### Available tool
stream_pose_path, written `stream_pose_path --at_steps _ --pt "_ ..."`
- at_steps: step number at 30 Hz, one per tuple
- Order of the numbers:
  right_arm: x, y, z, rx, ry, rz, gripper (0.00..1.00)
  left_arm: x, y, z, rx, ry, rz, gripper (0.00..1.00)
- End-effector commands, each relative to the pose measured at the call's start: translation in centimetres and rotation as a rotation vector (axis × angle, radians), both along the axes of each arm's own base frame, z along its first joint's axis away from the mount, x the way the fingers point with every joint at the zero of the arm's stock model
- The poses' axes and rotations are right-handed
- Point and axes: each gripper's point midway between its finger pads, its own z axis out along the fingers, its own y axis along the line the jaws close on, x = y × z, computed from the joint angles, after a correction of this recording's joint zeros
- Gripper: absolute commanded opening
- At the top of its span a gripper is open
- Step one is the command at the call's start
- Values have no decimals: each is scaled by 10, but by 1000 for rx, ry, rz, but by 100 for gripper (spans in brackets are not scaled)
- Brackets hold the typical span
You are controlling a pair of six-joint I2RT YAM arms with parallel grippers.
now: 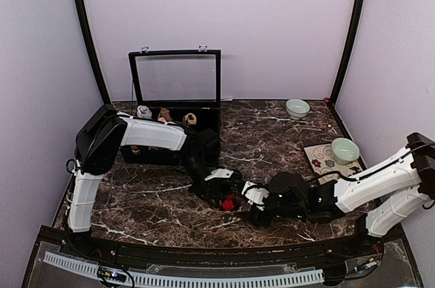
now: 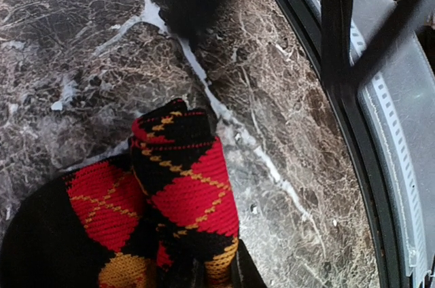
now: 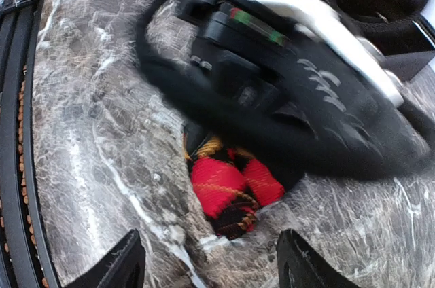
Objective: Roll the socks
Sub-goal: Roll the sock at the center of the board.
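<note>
Top external view puts the left gripper [image 1: 226, 191] down near the middle of the table's [image 1: 279, 149] front edge, closed almost tight on a black-and-red argyle sock [image 1: 230, 201]. Left wrist view has the sock's folded end bunched up right under the camera, with the rest lying on the marble. The knit hides the fingers there. Right gripper [image 3: 212, 264] sits low just beside the left one and faces it. Its fingers [image 3: 122, 264] are spread apart with nothing between them, and the sock lies ahead of the tips, untouched by them.
</note>
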Motion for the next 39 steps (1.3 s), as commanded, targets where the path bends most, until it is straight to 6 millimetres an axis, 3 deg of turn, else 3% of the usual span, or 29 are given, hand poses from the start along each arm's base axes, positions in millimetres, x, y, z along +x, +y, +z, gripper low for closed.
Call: stream_pose_path --at_steps 1,9,18,23,27,31,39 --pt "-6 30 0 -87 -130 126 63 -32 52 -66 323 105 -31 8" --pt "-3 57 -19 -167 -189 223 57 -32 56 -69 346 104 -49 9" --pt "12 56 -41 -176 -133 199 48 -36 61 -69 369 125 -69 10" --pt "15 51 -60 -210 -87 191 36 -36 62 -67 374 125 -76 11" --pt "11 43 -72 -209 -37 166 21 -31 58 -64 363 104 -56 18" --pt "5 32 -86 -199 25 131 13 -18 50 -47 299 30 3 31" --pt "-6 20 -112 -191 138 99 4 8 45 4 191 -119 134 33"
